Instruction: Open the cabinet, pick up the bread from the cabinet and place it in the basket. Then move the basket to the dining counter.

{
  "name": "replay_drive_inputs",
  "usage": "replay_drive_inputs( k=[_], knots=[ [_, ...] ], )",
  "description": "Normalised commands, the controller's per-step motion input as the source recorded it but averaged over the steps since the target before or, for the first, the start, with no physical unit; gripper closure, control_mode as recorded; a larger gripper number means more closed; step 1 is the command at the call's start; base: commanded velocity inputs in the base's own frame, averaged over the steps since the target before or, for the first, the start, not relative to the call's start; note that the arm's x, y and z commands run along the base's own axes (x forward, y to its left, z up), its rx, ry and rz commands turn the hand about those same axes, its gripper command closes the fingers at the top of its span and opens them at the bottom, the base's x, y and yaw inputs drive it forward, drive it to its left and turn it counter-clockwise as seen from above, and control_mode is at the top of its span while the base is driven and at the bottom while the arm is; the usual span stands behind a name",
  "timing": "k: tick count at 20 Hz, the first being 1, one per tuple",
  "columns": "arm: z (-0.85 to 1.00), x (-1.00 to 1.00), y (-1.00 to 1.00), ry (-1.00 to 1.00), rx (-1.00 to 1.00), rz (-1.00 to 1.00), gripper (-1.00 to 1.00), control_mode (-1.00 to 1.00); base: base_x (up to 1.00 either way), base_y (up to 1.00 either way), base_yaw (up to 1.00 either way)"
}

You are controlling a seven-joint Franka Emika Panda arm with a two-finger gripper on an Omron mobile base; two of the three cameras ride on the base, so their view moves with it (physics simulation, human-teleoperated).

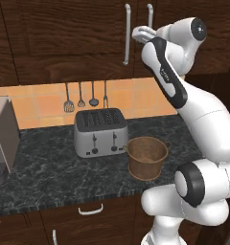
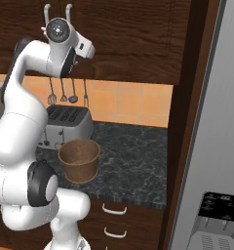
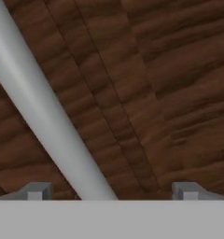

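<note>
Cabinet [image 1: 64,38] is up on the wall above the counter, doors shut. Hand [image 3: 112,189] is spread wide right at a bar handle [image 3: 39,107], gripping nothing. That bar looks rigid and slick, so I'd grab it mid-length and squarely

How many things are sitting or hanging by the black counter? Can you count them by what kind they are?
Toaster: 1
Basket: 1
Hanging utensils: 4
Coffee machine at the left edge: 1
Total: 7
</note>
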Motion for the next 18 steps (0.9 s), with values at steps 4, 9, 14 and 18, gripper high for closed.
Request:
replay_drive_inputs(
  k=[4, 9, 14, 18],
  knots=[
    [0.0, 0.5, 0.16, -0.02, 0.07, 0.0, -1.0, -1.0, 0.0, 0.0, 0.0],
    [0.0, 0.21, 0.02, -0.01, 0.03, 0.0, 1.0, -1.0, 0.0, 0.0, 0.0],
    [0.0, 0.0, 0.0, -0.08, 0.0, 0.0, 1.0, -1.0, 0.0, 0.0, 0.0],
    [0.0, 0.0, 0.0, -0.09, 0.0, 0.0, 1.0, -1.0, 0.0, 0.0, 0.0]
  ],
)
